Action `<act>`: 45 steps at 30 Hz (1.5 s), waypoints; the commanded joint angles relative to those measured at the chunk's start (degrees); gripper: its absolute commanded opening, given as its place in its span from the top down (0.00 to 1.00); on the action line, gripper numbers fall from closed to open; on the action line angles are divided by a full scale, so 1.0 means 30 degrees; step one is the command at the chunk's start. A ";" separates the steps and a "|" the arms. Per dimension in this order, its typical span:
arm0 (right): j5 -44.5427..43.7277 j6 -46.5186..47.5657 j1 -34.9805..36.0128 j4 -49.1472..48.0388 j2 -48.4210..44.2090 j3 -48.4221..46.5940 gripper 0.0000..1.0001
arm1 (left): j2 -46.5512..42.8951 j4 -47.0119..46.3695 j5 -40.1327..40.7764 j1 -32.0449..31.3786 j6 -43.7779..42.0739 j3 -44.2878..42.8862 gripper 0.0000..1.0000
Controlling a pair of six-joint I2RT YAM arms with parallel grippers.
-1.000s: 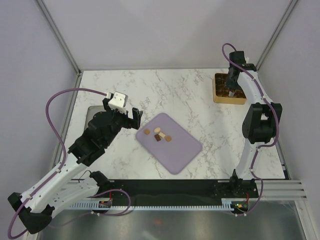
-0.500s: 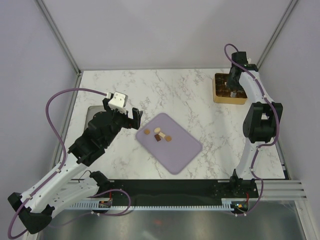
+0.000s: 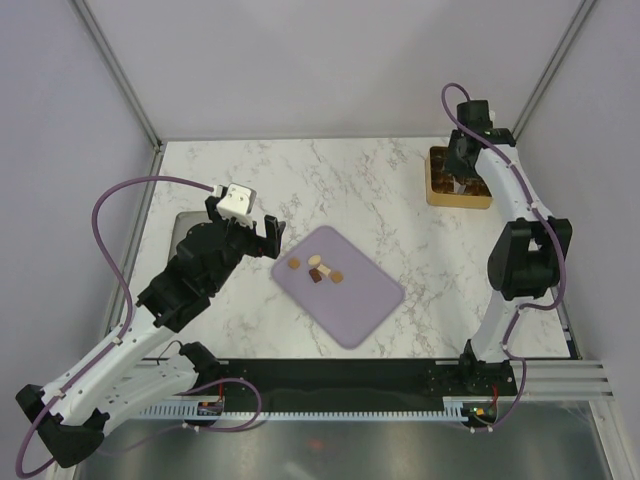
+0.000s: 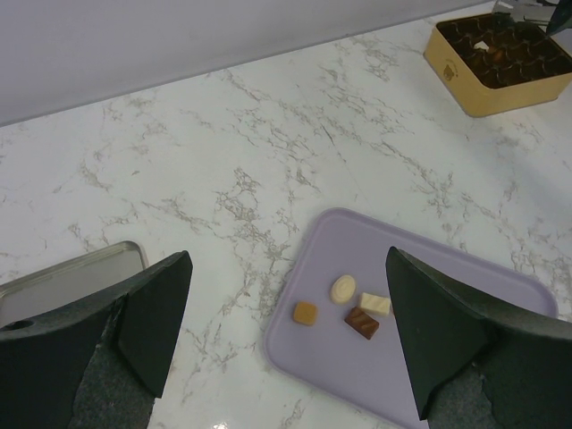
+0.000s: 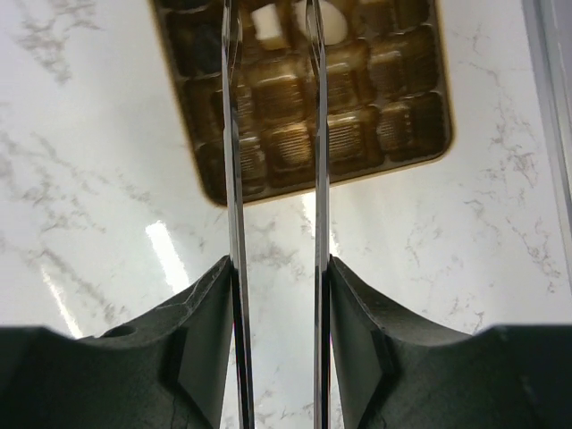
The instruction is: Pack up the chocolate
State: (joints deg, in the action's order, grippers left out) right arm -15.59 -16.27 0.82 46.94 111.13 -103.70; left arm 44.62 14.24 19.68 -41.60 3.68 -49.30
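Several chocolate pieces lie on the lilac mat (image 3: 345,290): a tan one (image 3: 294,264), a cream oval (image 3: 316,261), a dark brown one (image 3: 315,278) and another tan one (image 3: 338,276). The left wrist view shows the tan piece (image 4: 306,313), cream oval (image 4: 343,289), a white piece (image 4: 376,304) and the dark brown piece (image 4: 362,323). My left gripper (image 3: 248,232) is open and empty, just left of the mat. My right gripper (image 3: 462,183) hangs open and empty over the gold grid tray (image 3: 438,192). White pieces (image 5: 266,22) sit in the tray's (image 5: 313,183) compartments.
A flat metal tray (image 3: 183,225) lies at the left under my left arm, and shows in the left wrist view (image 4: 71,277). The gold tray (image 4: 456,76) stands at the back right, near the enclosure's right wall. White marble table all round.
My right wrist has shifted slightly left over the gold tray. The left arm and the pieces on the mat have not moved.
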 commanded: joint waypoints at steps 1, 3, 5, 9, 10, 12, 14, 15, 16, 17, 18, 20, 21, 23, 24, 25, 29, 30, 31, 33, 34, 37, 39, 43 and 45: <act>0.0859 0.0238 0.1686 -0.0705 -0.2149 0.0668 0.50 | -0.0049 -0.0557 0.0821 -0.0019 -0.0759 0.0056 0.03; 0.1009 0.0239 0.2854 -0.0676 -0.2910 0.1456 0.50 | -0.0137 -0.0557 0.0852 -0.0047 -0.0759 0.0085 0.03; 0.1009 0.0239 0.3823 -0.0763 -0.3789 0.2161 0.50 | -0.0167 -0.0557 0.0852 -0.0048 -0.0759 0.0085 0.03; 0.2295 0.0795 0.6783 -0.1436 -0.5573 0.4884 0.50 | -0.0167 -0.0557 0.0735 -0.0047 -0.0700 0.0085 0.03; 0.2559 0.0853 0.7251 -0.1495 -0.5869 0.5353 0.50 | -0.0138 -0.0557 0.0705 -0.0019 -0.0700 0.0085 0.03; 0.3176 0.1087 0.8828 -0.1612 -0.6861 0.6992 0.49 | -0.0195 -0.0586 0.0588 -0.0048 -0.0642 0.0056 0.03; 0.3380 0.1089 0.9829 -0.1641 -0.7626 0.8773 0.49 | -0.0196 -0.0557 0.0500 -0.0019 -0.0642 0.0056 0.03; 0.3527 0.0914 1.0704 -0.1816 -0.8036 0.9365 0.48 | -0.0225 -0.0586 0.0529 -0.0047 -0.0642 0.0027 0.03; 0.3673 0.0593 1.1061 -0.1905 -0.8794 0.9951 0.48 | -0.0254 -0.0557 0.0529 -0.0048 -0.0642 0.0027 0.03; 0.4052 0.0445 1.1819 -0.1964 -0.9121 1.0943 0.48 | -0.0255 -0.0557 0.0558 -0.0048 -0.0671 0.0027 0.03; 0.4056 0.0357 1.2174 -0.1964 -0.9791 1.1388 0.48 | -0.0313 -0.0586 0.0587 -0.0048 -0.0671 0.0027 0.03; 0.3881 -0.0169 1.2936 -0.1993 -1.0351 1.2412 0.47 | -0.0401 -0.0557 0.0675 -0.0047 -0.0671 0.0027 0.03; 0.4025 -0.0259 1.3694 -0.2023 -1.0789 1.2737 0.47 | -0.0430 -0.0586 0.0676 -0.0048 -0.0671 0.0085 0.03; 0.3998 -0.0550 1.4662 -0.1965 -1.1144 1.3381 0.46 | -0.0431 -0.0557 0.0734 -0.0047 -0.0671 0.0085 0.03; 0.3736 -0.0755 1.4900 -0.1935 -1.1435 1.3501 0.46 | -0.0430 -0.0557 0.0763 -0.0019 -0.0671 0.0085 0.03; 0.3704 -0.0902 1.5135 -0.1935 -1.1583 1.3647 0.46 | -0.0372 -0.0557 0.0734 -0.0018 -0.0671 0.0056 0.03; 0.3119 -0.1401 1.6306 -0.1906 -1.2024 1.4145 0.46 | -0.0313 -0.0557 0.0676 -0.0048 -0.0671 0.0085 0.03; 0.3031 -0.1489 1.6454 -0.1790 -1.1995 1.4234 0.46 | -0.0284 -0.0557 0.0705 -0.0019 -0.0671 0.0085 0.03; 0.2914 -0.1548 1.6571 -0.1731 -1.1966 1.4322 0.46 | -0.0284 -0.0557 0.0705 -0.0047 -0.0671 0.0056 0.03; 0.2535 -0.1723 1.7040 -0.1526 -1.1936 1.4468 0.46 | -0.0284 -0.0557 0.0647 -0.0047 -0.0642 0.0085 0.03; 0.2155 -0.1753 1.7186 -0.1409 -1.1936 1.4411 0.46 | -0.0255 -0.0557 0.0617 -0.0048 -0.0642 0.0085 0.03; 0.2063 -0.1841 1.7568 -0.1319 -1.1995 1.4469 0.46 | -0.0225 -0.0557 0.0617 -0.0048 -0.0671 0.0085 0.03; 0.2063 -0.1841 1.7802 -0.1232 -1.1907 1.4498 0.45 | -0.0196 -0.0557 0.0617 -0.0048 -0.0671 0.0085 0.03; 0.2035 -0.1783 1.8008 -0.1290 -1.1703 1.4673 0.46 | -0.0166 -0.0586 0.0646 -0.0047 -0.0671 0.0085 0.03; 0.2005 -0.1724 1.8066 -0.1261 -1.1615 1.4762 0.46 | -0.0109 -0.0557 0.0675 -0.0048 -0.0671 0.0085 0.03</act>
State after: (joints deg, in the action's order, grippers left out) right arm -7.99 -20.82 54.54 43.53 76.47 -60.18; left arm 44.23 14.24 20.75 -41.60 3.64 -49.30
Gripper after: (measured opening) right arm 0.546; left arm 0.971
